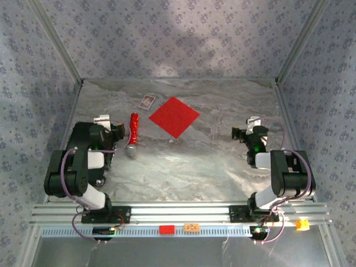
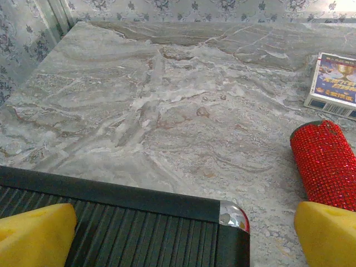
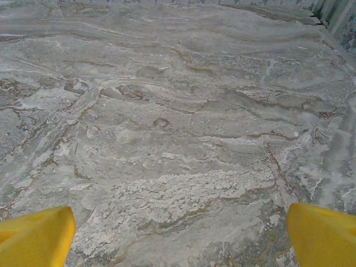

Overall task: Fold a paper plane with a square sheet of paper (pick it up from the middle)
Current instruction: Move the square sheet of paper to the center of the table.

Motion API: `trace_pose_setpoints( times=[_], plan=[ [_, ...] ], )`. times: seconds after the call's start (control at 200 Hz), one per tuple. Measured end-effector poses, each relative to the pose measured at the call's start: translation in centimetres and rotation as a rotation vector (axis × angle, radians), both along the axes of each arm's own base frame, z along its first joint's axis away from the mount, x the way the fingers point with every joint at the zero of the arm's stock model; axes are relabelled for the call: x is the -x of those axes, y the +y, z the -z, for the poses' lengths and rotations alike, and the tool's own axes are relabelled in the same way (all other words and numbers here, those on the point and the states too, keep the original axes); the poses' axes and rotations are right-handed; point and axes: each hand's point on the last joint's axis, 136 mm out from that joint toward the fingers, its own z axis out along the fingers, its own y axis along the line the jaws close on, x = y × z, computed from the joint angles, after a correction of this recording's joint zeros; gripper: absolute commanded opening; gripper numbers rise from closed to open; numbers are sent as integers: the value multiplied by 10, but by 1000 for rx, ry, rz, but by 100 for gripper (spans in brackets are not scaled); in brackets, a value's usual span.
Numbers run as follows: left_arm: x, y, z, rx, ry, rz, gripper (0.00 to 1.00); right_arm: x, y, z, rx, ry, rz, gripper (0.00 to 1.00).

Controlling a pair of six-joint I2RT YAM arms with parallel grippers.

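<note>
Red square sheet of paper (image 1: pixel 174 116) lies flat on the table (image 1: pixel 194 167), turned like a diamond. The left gripper (image 2: pixel 183 233) and right gripper (image 3: pixel 181 233) sit apart from it, fingers spread wide.

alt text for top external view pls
A flat red square sheet of paper lies untouched on the marbled table, turned like a diamond. Left of it lie a silver-tipped red stick and a small printed card.
</note>
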Motion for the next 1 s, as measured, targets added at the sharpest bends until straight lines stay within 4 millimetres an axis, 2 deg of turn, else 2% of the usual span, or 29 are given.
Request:
trace_pose_setpoints(
  times=[0.999],
  plan=[
    [0,-1,0,1,0,3,100,0,-1,1,-9,2,-3,99]
  ],
)
